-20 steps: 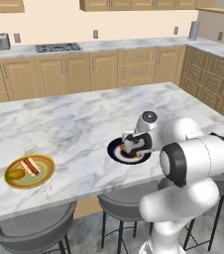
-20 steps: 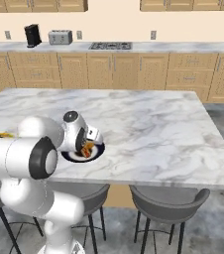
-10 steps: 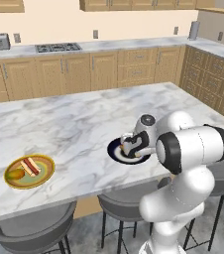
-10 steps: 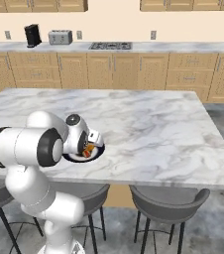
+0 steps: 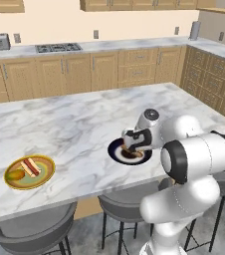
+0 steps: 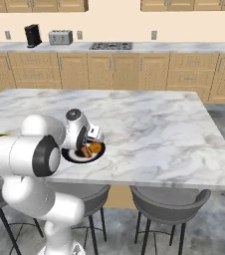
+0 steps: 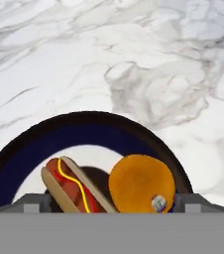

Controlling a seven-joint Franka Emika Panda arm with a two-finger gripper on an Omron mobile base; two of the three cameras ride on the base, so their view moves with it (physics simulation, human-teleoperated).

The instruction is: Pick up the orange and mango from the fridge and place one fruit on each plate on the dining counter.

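The orange (image 7: 141, 183) lies on the dark blue-black plate (image 7: 84, 126) with the white centre, beside a hot dog (image 7: 67, 186). My gripper (image 7: 114, 203) hangs low over this plate (image 6: 72, 157), open, its fingertips (image 7: 37, 203) wide apart on either side of the fruit (image 6: 95, 148). From the left base, the hand (image 5: 134, 147) covers only the upper right part of the plate (image 5: 113, 149). The mango (image 5: 16, 174) rests on the mustard-yellow plate (image 5: 45, 175) at the left of the dining counter (image 5: 74, 124). The fridge is out of view.
A sandwich-like item (image 5: 31, 167) shares the yellow plate. Grey stools (image 6: 167, 199) stand along the counter's near edge. Wooden cabinets with a cooktop (image 6: 110, 46), toaster (image 6: 59, 37) and coffee machine (image 6: 32, 36) line the back wall. Bare marble (image 6: 159, 129) stretches right of the plate.
The jaws have spread apart and let go of the orange, which now lies on the dark plate. The arm's elbow has swung while the hand stayed over the plate.
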